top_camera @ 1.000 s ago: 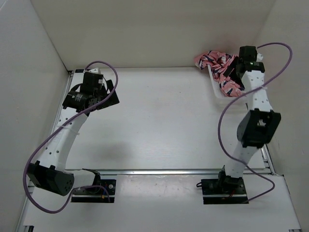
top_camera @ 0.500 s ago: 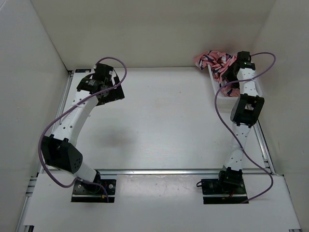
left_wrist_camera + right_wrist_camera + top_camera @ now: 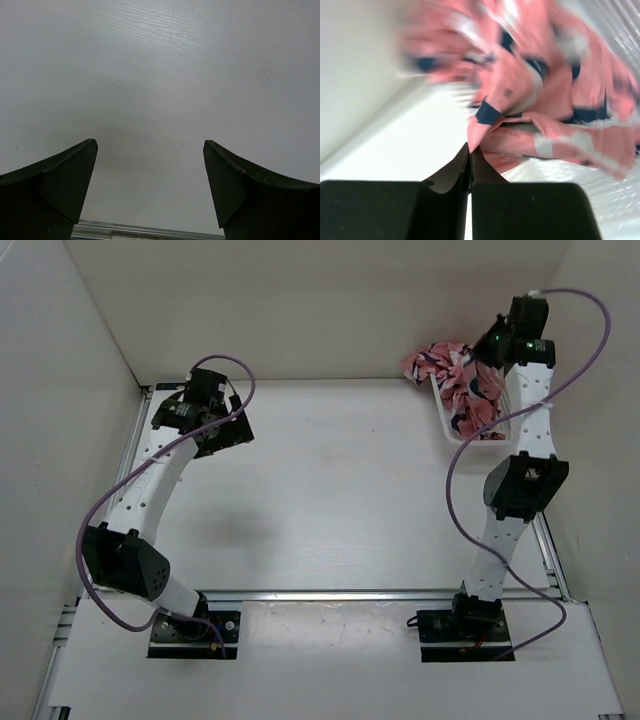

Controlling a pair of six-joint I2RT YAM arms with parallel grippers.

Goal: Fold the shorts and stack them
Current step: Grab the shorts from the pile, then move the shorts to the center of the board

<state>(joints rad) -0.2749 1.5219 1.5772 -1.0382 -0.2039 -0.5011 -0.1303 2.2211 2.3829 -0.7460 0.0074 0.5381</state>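
Note:
The salmon-pink shorts with navy and white shapes lie bunched in and over the white mesh basket at the far right. My right gripper hangs over them. In the right wrist view its jaws are pressed together with a corner of the shorts pinched at their tips. The fabric there is blurred. My left gripper hovers over the bare table at the far left. Its wrist view shows it open wide with nothing between the fingers.
White walls close in the table on the left, back and right. The basket stands against the right wall. A metal rail runs along the near edge in front of both arm bases. A purple cable loops off each arm.
My right gripper has closed from wide open to shut on the fabric, and its wrist has shifted back and up over the basket. The left arm has drifted slightly back.

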